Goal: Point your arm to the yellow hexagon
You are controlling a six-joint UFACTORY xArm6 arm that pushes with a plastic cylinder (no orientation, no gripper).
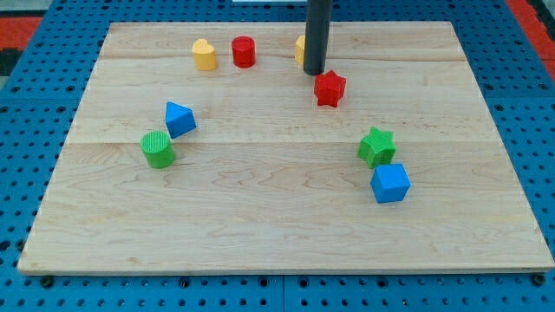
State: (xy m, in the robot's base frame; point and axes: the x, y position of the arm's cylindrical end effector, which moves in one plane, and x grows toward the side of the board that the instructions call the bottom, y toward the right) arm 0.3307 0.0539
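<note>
My tip [313,73], a bare rod holding nothing, sits just in front of the half-hidden yellow hexagon [299,49], so I should ease gently, avoiding the red star [329,87].

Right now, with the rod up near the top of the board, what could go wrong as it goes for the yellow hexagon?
1. My tip sits right beside the yellow block, which the rod mostly hides, so its shape is unconfirmed; a further nudge might push it toward the board's top edge.
2. The red star lies just below-right of my tip; a sideways sweep could knock it.
</note>
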